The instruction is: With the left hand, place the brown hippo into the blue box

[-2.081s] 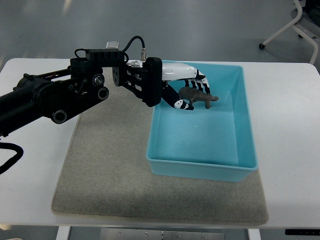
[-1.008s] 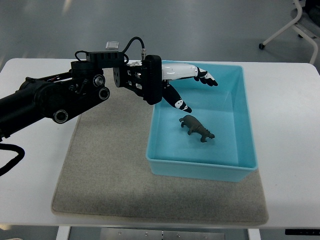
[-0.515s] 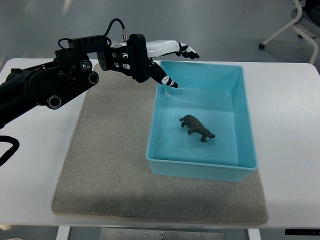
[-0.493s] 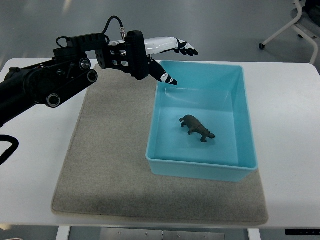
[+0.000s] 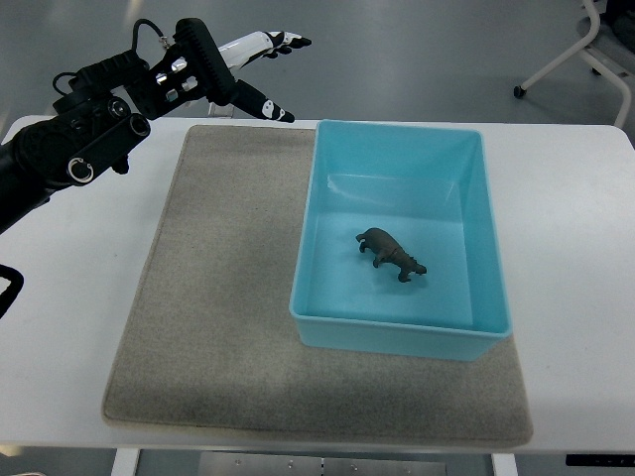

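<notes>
The brown hippo (image 5: 392,254) stands on the floor of the blue box (image 5: 316,213), near its middle, head pointing to the lower right. My left hand (image 5: 266,69) is raised at the top left, just off the box and up-left of its far left corner. Its white and black fingers (image 5: 281,41) are spread and hold nothing. The black left arm (image 5: 79,139) runs in from the left edge. No right arm shows.
The blue box rests on the right part of a grey felt mat (image 5: 213,297) that covers the middle of the white table (image 5: 575,268). A chair base (image 5: 595,50) stands on the floor at the top right.
The hippo was let go and now lies in the box. My left hand has pulled back from over the box, up and to the left, fingers spread.
</notes>
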`<control>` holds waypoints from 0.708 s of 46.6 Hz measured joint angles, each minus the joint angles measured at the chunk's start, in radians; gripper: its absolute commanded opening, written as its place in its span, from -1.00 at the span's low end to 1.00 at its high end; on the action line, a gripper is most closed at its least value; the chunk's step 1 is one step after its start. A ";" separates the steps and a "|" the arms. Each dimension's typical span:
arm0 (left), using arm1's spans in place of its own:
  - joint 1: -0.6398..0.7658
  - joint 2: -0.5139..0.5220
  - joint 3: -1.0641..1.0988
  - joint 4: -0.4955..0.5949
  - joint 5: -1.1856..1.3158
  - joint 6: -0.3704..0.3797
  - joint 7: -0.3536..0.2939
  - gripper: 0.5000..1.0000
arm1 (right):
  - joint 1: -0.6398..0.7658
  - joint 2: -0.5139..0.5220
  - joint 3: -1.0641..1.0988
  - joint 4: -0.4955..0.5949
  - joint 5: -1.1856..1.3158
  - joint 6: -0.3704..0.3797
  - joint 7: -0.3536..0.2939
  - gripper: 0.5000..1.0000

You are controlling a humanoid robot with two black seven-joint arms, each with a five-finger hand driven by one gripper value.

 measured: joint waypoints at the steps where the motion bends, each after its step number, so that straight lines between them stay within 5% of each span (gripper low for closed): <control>1: 0.003 0.000 0.000 0.002 -0.020 0.006 0.000 0.99 | 0.000 0.000 0.000 0.000 0.000 0.000 0.000 0.74; 33: 0.038 -0.012 0.004 0.135 -0.791 0.074 0.019 0.99 | 0.000 0.000 0.000 0.000 0.000 0.000 0.000 0.74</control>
